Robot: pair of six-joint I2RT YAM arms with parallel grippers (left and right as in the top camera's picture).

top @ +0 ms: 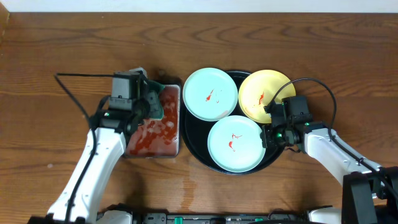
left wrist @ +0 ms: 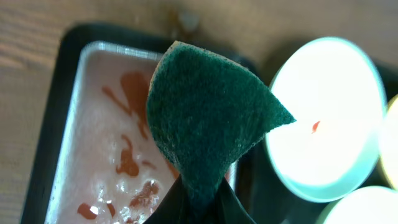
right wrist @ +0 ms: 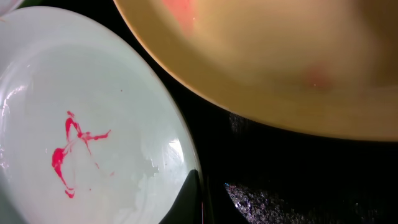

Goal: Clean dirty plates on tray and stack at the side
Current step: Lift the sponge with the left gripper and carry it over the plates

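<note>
Brown wooden table (top: 37, 50) fills our overhead view, the large round glossy black tray (top: 191, 149) at centre. On it we see a pale aqua round plate (top: 210, 94) at 11 o'clock, a second aqua plate (top: 236, 143) at 6 o'clock and a yellow round plate (top: 264, 93) at 2 o'clock, all smeared red. Our left gripper (top: 152, 102) pinches a dark green scouring sponge (left wrist: 205, 118) over the rectangular red-stained sponge tray (top: 155, 134). Our right gripper (top: 270, 124) sits at the black tray's 3 o'clock; it is shut.
</note>
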